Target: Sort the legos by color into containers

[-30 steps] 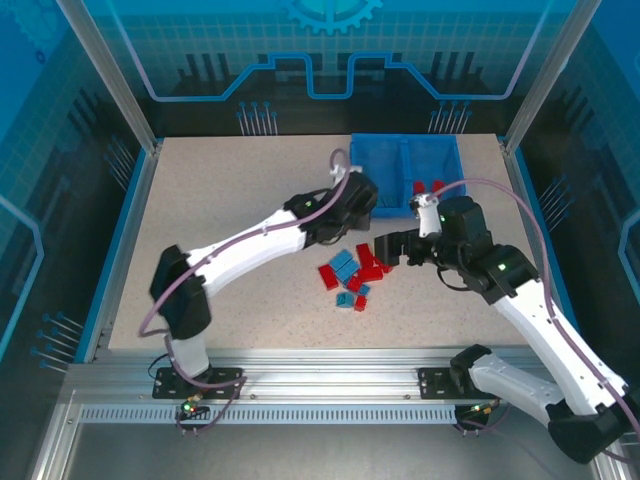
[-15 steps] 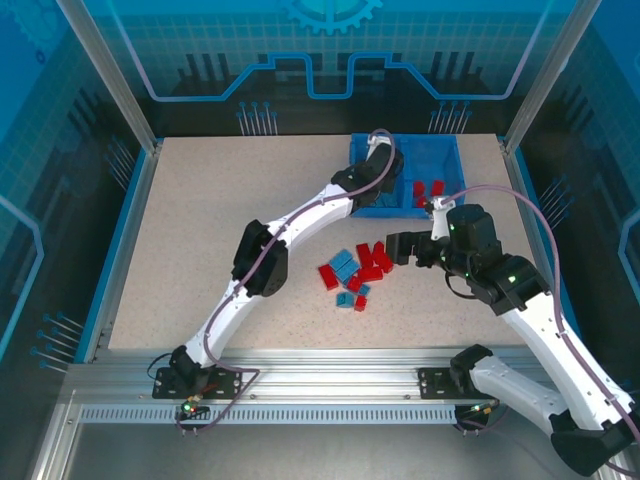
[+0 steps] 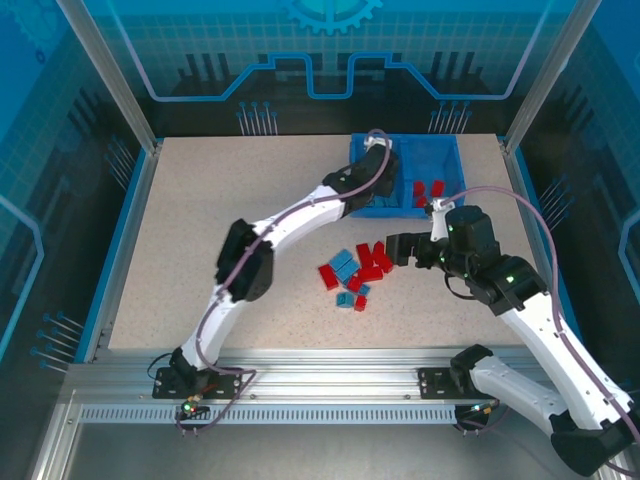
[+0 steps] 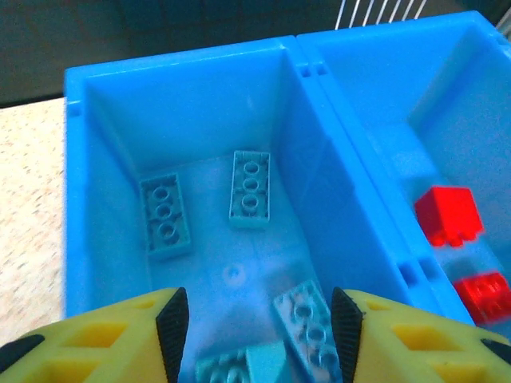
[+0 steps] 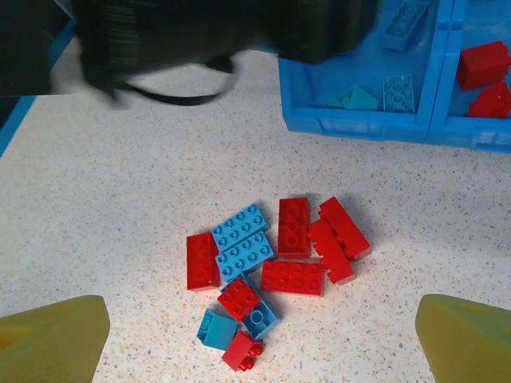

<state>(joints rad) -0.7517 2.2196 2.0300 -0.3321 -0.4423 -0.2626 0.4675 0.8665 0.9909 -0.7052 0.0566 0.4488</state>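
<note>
Your left tool (image 4: 259,331) hangs over the bin's (image 4: 76,199) left compartment, jaws partly apart, gripping nothing. That compartment holds light blue bricks (image 4: 250,189); the right one holds red bricks (image 4: 447,215). Your right tool (image 5: 259,339) gapes wide and empty above the mixed pile (image 5: 275,263) on the surface (image 5: 120,199), near the bin.

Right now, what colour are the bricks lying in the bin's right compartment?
Red. The bricks in the right compartment show best in the left wrist view.

Red and blue legos (image 5: 292,277) loose beside two-compartment blue bin (image 5: 359,124)
</note>
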